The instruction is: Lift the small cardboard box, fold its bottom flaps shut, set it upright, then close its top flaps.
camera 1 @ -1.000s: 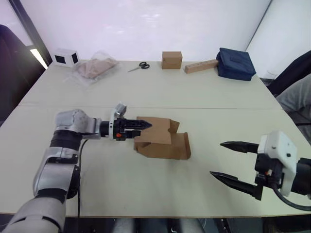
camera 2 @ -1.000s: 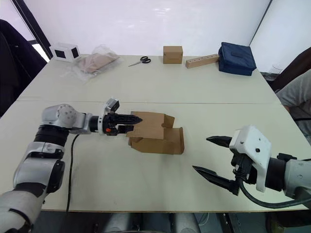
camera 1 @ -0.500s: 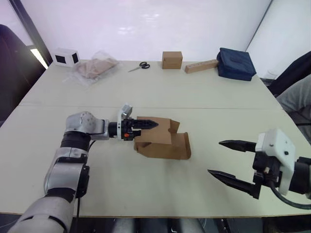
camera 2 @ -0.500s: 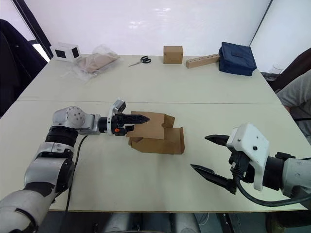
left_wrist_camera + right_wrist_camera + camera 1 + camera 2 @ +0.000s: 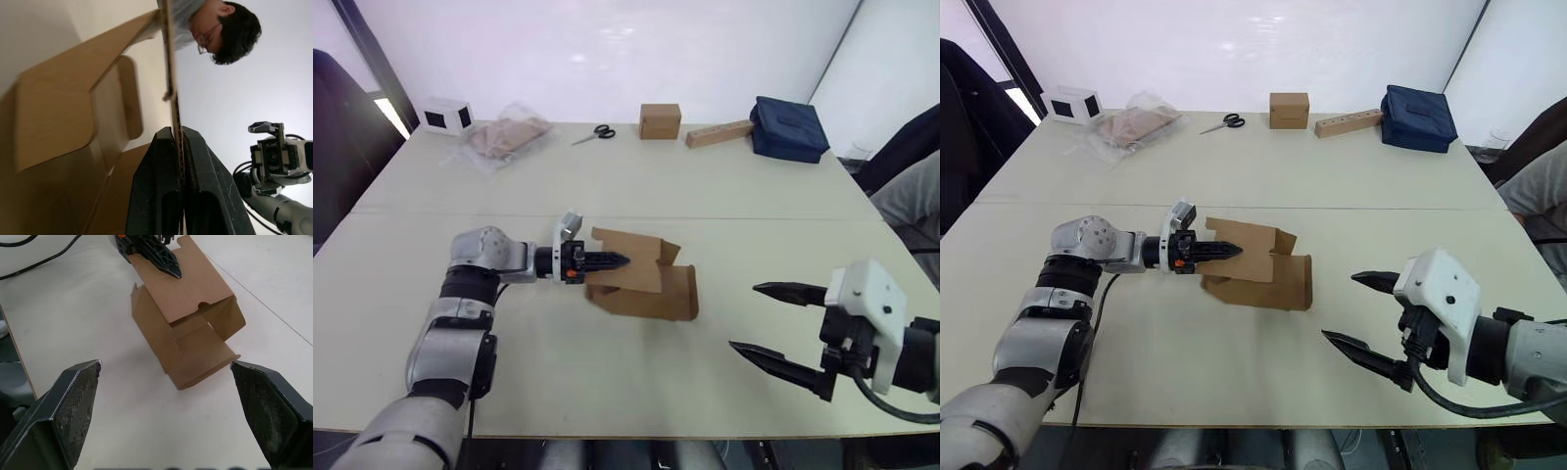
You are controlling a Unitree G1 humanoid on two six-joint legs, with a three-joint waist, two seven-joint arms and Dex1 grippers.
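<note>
The left end effector (image 5: pixel 612 260) covers part of the box's (image 5: pixel 651 291) upper panel, and its lower finger lies behind that panel in the head views. The box's underside, against the bench (image 5: pixel 607 186), is hidden, so which flaps (image 5: pixel 208 316) are top or bottom cannot be told. In the left wrist view the box runs off the frame's edges, and a person (image 5: pixel 215 29) is cut by the top edge. The right arm passes out of the head views at the right edge. The contents of the plastic bag (image 5: pixel 504 137) are too small to make out.
</note>
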